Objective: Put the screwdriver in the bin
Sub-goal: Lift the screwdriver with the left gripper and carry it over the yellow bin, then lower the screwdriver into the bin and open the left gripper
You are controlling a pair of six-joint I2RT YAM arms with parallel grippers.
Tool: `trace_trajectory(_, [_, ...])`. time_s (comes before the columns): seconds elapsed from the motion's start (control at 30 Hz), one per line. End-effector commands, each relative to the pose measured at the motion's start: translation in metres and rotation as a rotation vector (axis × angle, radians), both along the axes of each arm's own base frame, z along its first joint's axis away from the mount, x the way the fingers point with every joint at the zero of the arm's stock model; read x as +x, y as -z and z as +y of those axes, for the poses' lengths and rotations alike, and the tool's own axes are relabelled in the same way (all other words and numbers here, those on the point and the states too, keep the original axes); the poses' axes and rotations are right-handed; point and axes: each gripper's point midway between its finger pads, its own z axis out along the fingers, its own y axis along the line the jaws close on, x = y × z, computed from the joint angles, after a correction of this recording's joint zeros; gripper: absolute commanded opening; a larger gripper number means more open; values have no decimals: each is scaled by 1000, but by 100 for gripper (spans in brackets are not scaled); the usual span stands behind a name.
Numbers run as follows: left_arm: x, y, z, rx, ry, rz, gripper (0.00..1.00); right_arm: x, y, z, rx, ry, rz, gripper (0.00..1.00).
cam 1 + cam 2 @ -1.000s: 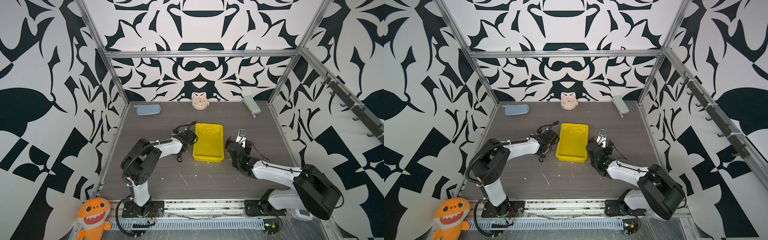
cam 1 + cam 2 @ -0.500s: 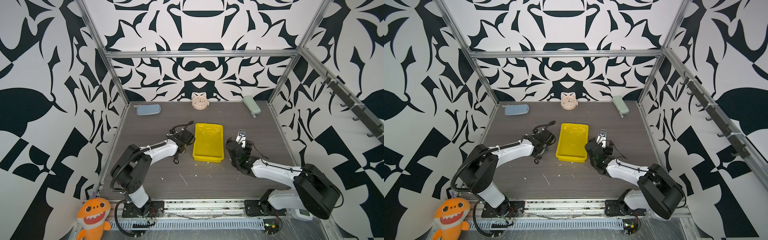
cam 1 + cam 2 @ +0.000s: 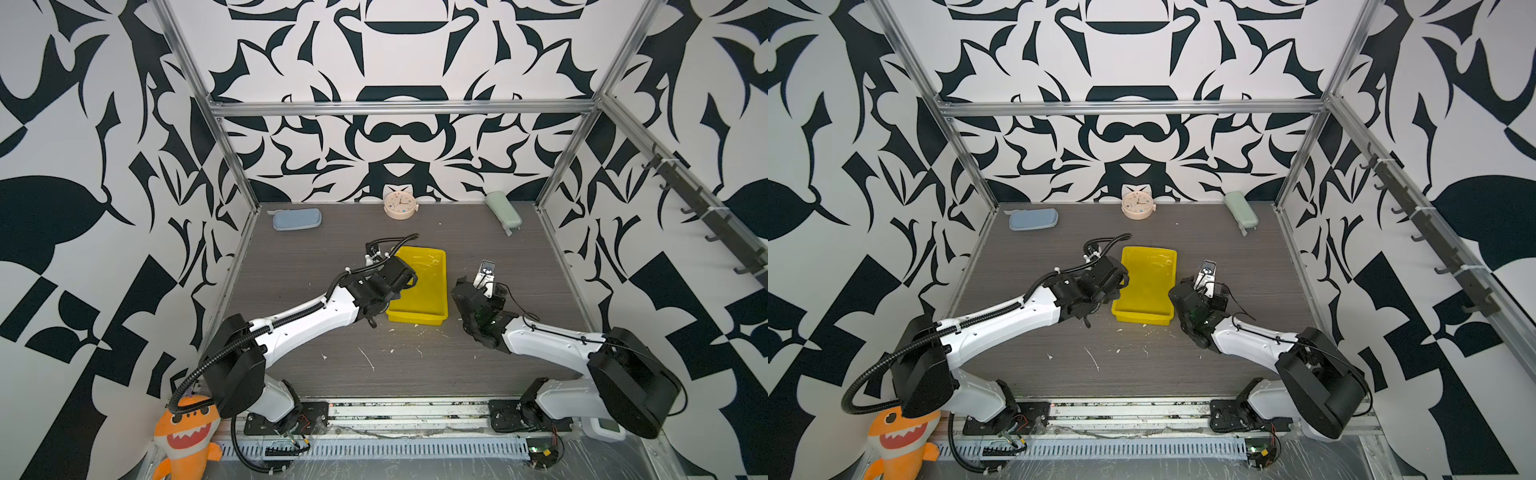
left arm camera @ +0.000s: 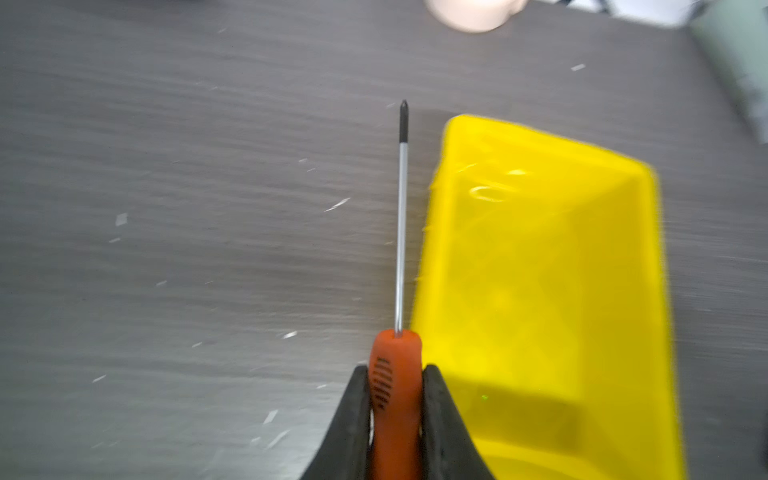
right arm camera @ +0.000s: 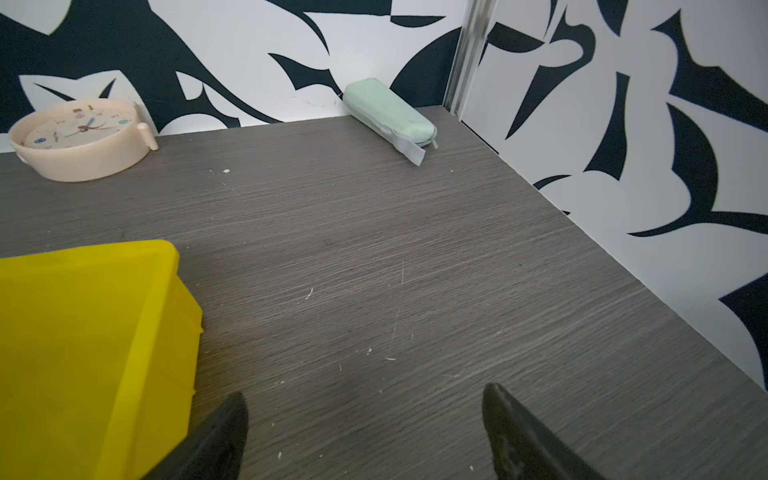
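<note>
The left tool (image 4: pixel 395 376) is clamped tight on the orange handle of the small slim screwdriver with a thin metal shaft (image 4: pixel 400 232), held above the grey wood-grain counter (image 4: pixel 166 208). The shaft runs along one long side of the shallow bright yellow plastic bin (image 4: pixel 540 270), just outside its raised rim. The right tool (image 5: pixel 363 399) stands wide apart, gripping nothing, just beside the bin's opposite side.

By the back wall are a round cream clock (image 5: pixel 79 137), a pale green zipped pouch (image 5: pixel 390 112) and a flat blue pouch (image 3: pixel 296 219).

In both top views the left arm's black wrist (image 3: pixel 382 282) covers the screwdriver and part of the bin's rim. The handle's butt is cut off in the blurred left wrist view.
</note>
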Motion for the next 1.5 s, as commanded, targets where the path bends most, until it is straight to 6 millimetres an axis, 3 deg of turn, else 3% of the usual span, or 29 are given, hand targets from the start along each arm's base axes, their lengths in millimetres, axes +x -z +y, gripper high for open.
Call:
trace_trajectory(0.0, [13, -4, -35, -73, 48, -38, 11, -2, -19, -10, 28, 74, -63, 90])
trace_trajectory(0.2, [22, 20, -83, -52, 138, 31, 11, -4, -19, -12, 34, 86, -71, 90])
trace_trajectory(0.3, [21, 32, -97, -14, 168, 58, 11, -3, -18, -13, 25, 90, -69, 90])
trace_trajectory(0.53, [17, 57, -102, -2, 148, 118, 11, -1, -13, -10, 26, 93, -59, 89])
trace_trajectory(0.9, [16, 70, -97, 39, 144, 135, 15, -2, -15, -18, -17, 137, -50, 93])
trace_trajectory(1.13, [16, 80, -93, 57, 116, 148, 28, -2, -16, -18, -21, 143, -52, 94])
trace_trajectory(1.23, [18, 75, -87, 75, 93, 138, 34, -3, -16, -19, -32, 149, -46, 95])
trace_trajectory(1.47, [17, 49, -80, 117, 132, 103, 82, -2, -16, -18, -39, 149, -38, 97])
